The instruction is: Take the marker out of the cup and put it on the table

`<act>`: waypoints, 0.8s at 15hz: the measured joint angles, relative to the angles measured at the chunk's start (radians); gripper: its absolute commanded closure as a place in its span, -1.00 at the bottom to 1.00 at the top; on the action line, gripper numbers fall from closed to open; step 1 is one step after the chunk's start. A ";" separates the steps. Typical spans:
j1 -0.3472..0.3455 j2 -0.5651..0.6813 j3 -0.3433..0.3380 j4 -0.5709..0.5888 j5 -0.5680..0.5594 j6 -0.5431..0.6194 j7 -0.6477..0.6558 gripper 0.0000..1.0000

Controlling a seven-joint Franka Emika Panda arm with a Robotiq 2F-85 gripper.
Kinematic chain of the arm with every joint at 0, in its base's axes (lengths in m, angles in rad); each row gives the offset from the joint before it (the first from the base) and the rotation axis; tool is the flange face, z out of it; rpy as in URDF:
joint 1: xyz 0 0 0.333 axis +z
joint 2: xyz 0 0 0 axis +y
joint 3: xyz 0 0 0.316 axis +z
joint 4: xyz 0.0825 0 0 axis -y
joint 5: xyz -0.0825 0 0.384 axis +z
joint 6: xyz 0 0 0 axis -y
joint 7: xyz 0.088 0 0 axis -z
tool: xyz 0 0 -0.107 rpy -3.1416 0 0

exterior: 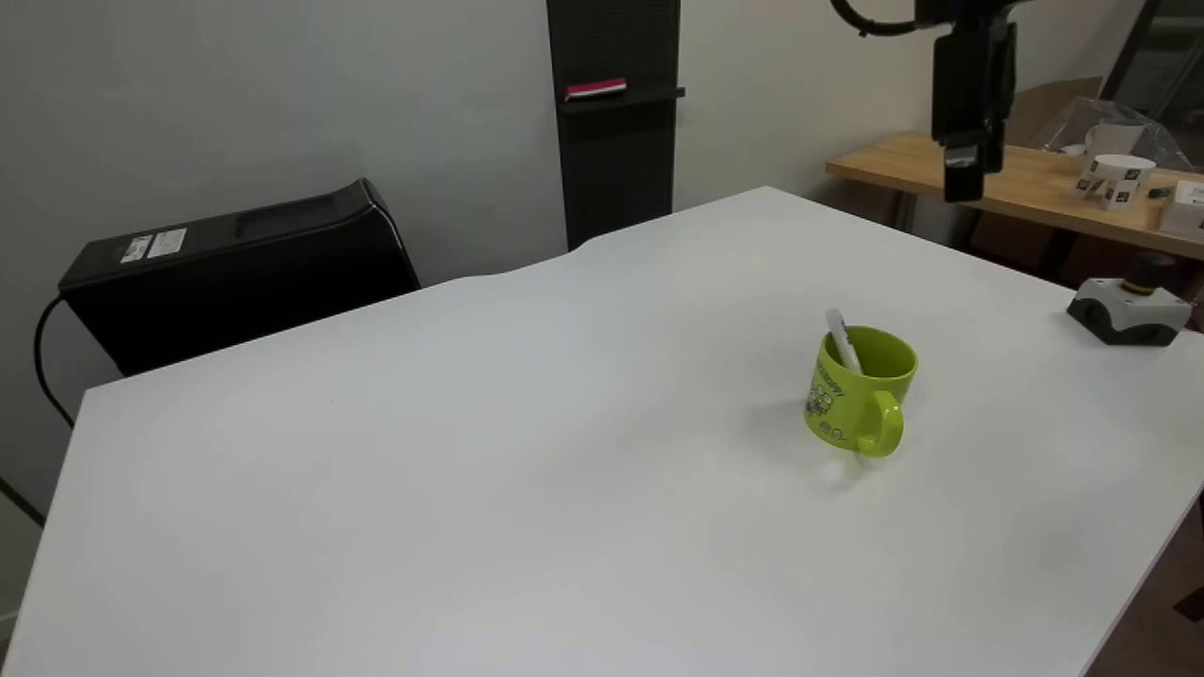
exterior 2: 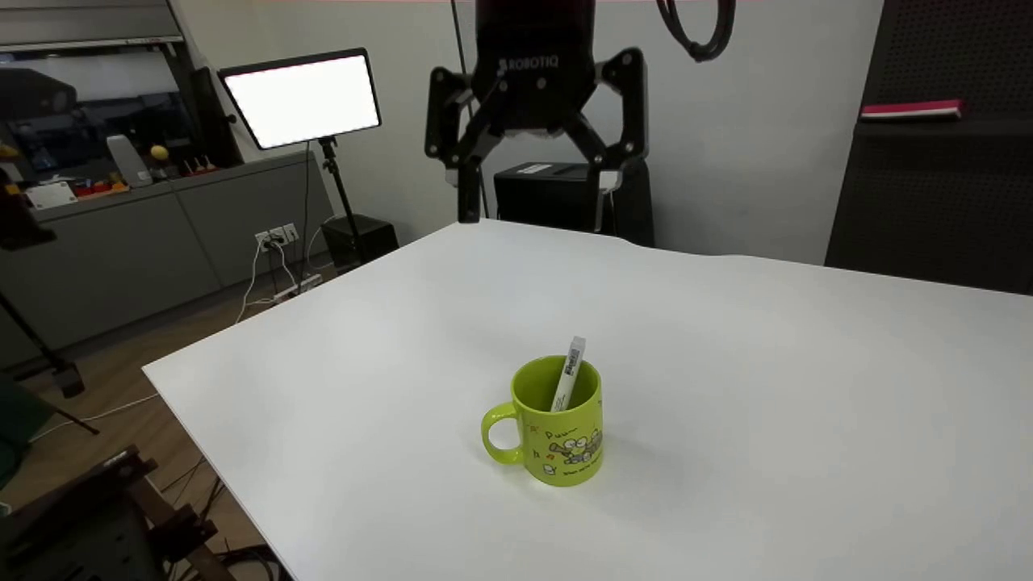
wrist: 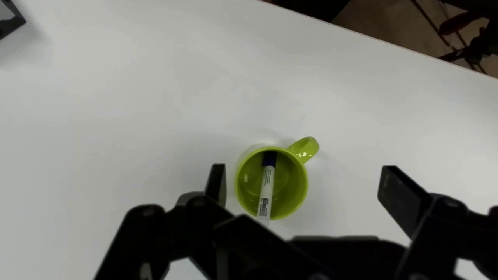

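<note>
Black two-fingered gripper (exterior 2: 534,219), lettered ROBOTIQ: raised in the air, fingers (exterior 2: 468,194) spread wide, holding nothing. White flat-topped counter (exterior 2: 767,420): below the gripper. Glossy lime-green cylindrical mug (exterior 2: 557,436), loop-handled, printed with cartoon figures: upright on the counter, lower than the gripper and well apart from it; in the wrist view, showing between the two fingers, nearer one of them. Slim white marker (exterior 2: 568,378), dark blue cap: inside the mug, beneath the gripper, tilted, cap end down, white end standing above the rim. Grey-and-black push-button box (exterior: 1129,315): on the counter, lower than the gripper, right of it in an exterior view. Black box-shaped unit (exterior 2: 553,198): past the counter's edge, behind the gripper in an exterior view. Lit rectangular lamp panel (exterior 2: 303,98): left of the gripper in an exterior view. Flat red-and-white item (exterior 2: 912,111): on a ledge of a black perforated board (exterior 2: 928,194), right of the gripper in an exterior view.
</note>
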 measured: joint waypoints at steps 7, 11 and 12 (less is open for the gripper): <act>-0.016 0.158 -0.001 0.003 0.033 0.166 0.042 -1.00; -0.023 0.262 -0.002 0.021 0.033 0.241 0.092 -1.00; -0.023 0.281 -0.001 0.026 0.031 0.252 0.100 -1.00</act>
